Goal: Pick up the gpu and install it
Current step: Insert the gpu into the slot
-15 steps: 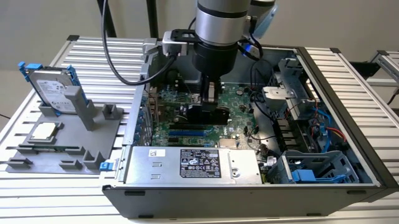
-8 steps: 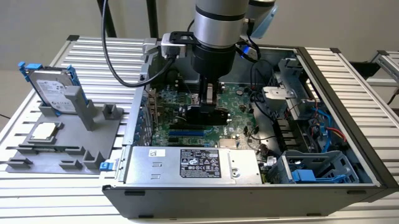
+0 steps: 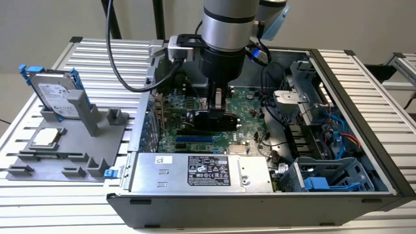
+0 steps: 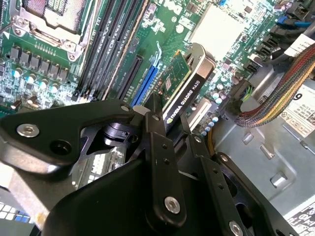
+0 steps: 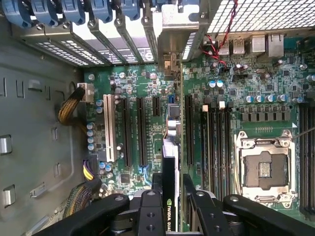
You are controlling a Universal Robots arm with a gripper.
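Note:
Held edge-on inside the open computer case (image 3: 364,126), the gpu (image 3: 217,122) stands low over the green motherboard (image 3: 179,105), its black shroud facing the exterior camera. My gripper (image 3: 217,100) comes straight down from above and is shut on its upper edge. In both wrist views the gpu (image 4: 183,86) (image 5: 170,162) runs away from the black fingers (image 4: 156,123) (image 5: 189,184), in line with the long expansion slots (image 5: 140,130). Whether its lower edge sits in a slot is hidden.
On a grey fixture plate (image 3: 39,165) at the exterior view's left stand a hard drive in a blue frame (image 3: 55,92) and a square silver chip (image 3: 48,137). The case also holds a power supply (image 3: 201,170), a drive cage (image 3: 331,178), cable bundles (image 4: 275,98) and an open CPU socket (image 5: 263,169).

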